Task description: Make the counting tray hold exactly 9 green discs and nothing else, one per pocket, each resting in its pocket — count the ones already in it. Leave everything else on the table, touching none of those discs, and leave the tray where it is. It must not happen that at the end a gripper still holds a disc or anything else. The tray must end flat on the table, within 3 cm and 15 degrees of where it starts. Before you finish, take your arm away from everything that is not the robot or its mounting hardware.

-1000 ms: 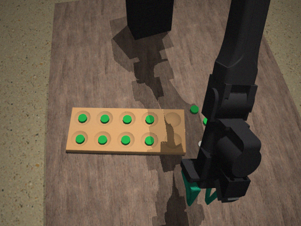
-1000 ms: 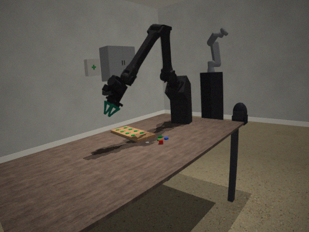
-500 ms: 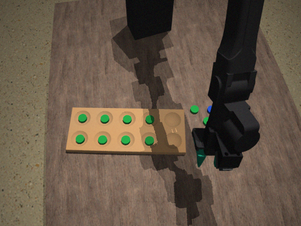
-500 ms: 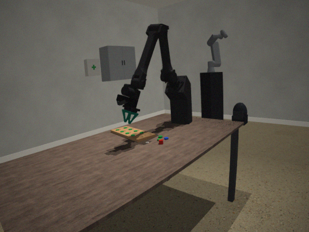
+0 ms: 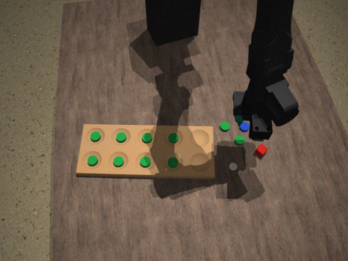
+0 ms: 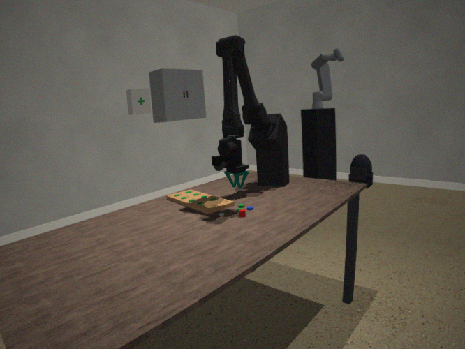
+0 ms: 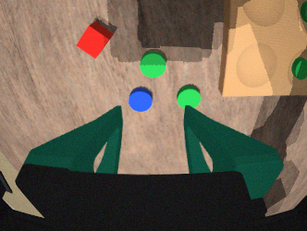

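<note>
The wooden counting tray (image 5: 146, 150) lies flat on the table, with several green discs in its pockets. Its two right-end pockets (image 5: 200, 137) (image 5: 200, 160) are empty. Two loose green discs (image 5: 224, 126) (image 5: 239, 139) lie just right of the tray. My gripper (image 7: 153, 113) (image 6: 237, 180) hangs above them, well off the table, open with nothing between its fingers. In the wrist view one green disc (image 7: 188, 97) lies by the right fingertip, the other (image 7: 153, 64) farther ahead. In the top view the arm hides most of the fingers.
A blue disc (image 5: 244, 126) lies beside the green discs, near the left fingertip in the wrist view (image 7: 141, 99). A red cube (image 5: 261, 151) and a grey disc (image 5: 232, 166) lie close by. The arm's base block stands at the table's far end.
</note>
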Controlling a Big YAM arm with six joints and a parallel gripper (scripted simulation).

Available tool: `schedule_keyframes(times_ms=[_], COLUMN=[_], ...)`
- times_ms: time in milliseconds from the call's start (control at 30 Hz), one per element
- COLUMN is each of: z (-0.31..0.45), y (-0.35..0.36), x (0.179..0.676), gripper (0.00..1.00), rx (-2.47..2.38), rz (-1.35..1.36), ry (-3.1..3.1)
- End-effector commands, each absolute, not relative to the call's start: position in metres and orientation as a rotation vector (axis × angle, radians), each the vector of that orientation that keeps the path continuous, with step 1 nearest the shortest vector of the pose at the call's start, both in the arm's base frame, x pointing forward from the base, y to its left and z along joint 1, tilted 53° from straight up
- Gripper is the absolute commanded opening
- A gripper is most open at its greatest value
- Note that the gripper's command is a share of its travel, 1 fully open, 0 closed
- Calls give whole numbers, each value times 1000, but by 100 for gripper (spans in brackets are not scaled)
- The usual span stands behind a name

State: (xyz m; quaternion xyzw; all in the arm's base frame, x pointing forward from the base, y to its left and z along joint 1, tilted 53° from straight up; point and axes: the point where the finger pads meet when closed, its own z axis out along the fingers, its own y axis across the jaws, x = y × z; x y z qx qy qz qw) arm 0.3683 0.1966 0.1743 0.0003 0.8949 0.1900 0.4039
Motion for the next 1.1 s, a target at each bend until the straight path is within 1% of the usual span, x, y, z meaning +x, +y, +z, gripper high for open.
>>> schedule_keyframes(times_ms=[0, 1067], z=[177, 176], y=[199, 202], x=[360, 379], gripper=[44, 44], rx=[64, 71], rz=[519, 512], ry=[2257, 2248])
